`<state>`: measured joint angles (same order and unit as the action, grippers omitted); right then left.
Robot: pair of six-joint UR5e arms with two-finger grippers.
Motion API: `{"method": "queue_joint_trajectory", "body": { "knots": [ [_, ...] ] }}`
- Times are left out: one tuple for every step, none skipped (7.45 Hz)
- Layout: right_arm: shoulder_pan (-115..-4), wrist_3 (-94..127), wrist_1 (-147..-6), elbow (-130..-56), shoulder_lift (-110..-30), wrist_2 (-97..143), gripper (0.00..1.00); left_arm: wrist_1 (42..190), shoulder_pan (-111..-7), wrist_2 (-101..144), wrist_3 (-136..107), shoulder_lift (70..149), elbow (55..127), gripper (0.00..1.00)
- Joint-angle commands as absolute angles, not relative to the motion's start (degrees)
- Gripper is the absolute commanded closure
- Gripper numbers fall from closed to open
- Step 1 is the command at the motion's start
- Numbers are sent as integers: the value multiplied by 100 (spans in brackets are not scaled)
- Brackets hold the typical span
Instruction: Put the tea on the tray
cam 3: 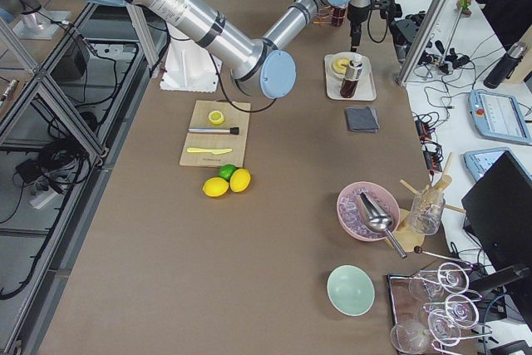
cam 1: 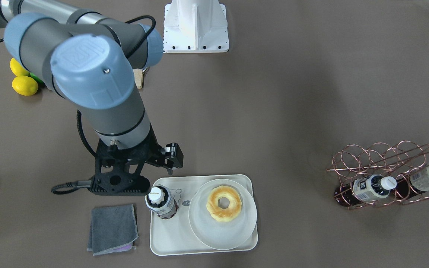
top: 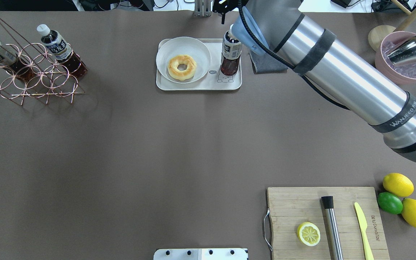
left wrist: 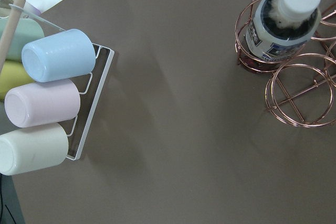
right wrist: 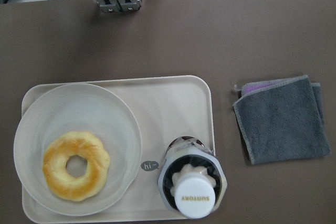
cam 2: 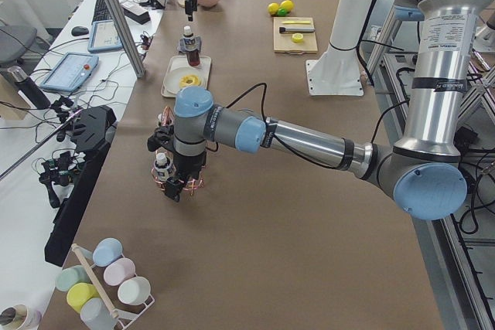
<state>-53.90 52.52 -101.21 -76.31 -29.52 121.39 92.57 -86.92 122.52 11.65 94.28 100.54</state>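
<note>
Clock directions follow the overhead view, with 12 o'clock pointing away from the robot.

Nearest the robot, at about 4 o'clock on the table, lies a wooden cutting board [top: 291, 202]. On it are a lemon half [top: 308, 233], a steel bar [top: 332, 231] and a yellow knife [top: 363, 231]. Just off the board's 3 o'clock edge, a lime [top: 390, 202] sits between two whole lemons [top: 398, 184].

Toward 12 o'clock, across a wide stretch of brown table, is the tray [top: 190, 86]. The tea [top: 230, 54] stands upright on the tray's 3 o'clock end, next to the small bear drawing. A round plate [top: 197, 50] holding a ring-shaped pastry [top: 182, 67] fills the 9 o'clock end, just beside the bottle. A folded grey cloth [top: 264, 65] lies on the table near the tray's 3 o'clock edge.

The right gripper [cam 1: 170, 167] hangs above the tea's white cap, apart from it and holding nothing. Whether its fingers are spread or together cannot be told.

Well apart from the tray, at its 9 o'clock, a copper wire rack [top: 31, 83] holds two more bottles [top: 58, 48]. The left gripper [cam 2: 175, 189] hangs over this rack and appears only in the left side view, so its jaw state cannot be told.
</note>
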Motion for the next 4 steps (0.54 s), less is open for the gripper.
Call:
{"method": "queue_joint_trajectory", "body": {
  "knots": [
    [-5248,5247,-11465,-9705,-4004,12138,0,9246,-8692,12261,1178,9413,10063,2],
    [-5212,4951,-11609,-10382,-4660,12085,0,9246,-8692,12296,1178,9396,10055,2],
    [-5421,4113,-11610,-10780,-5380,12076,0,9255,-8701,12505,1186,9369,10046,2],
    [-5693,3174,-11602,-11019,-6136,12085,0,9255,-8701,12542,1187,9343,10055,2]
  ]
}}
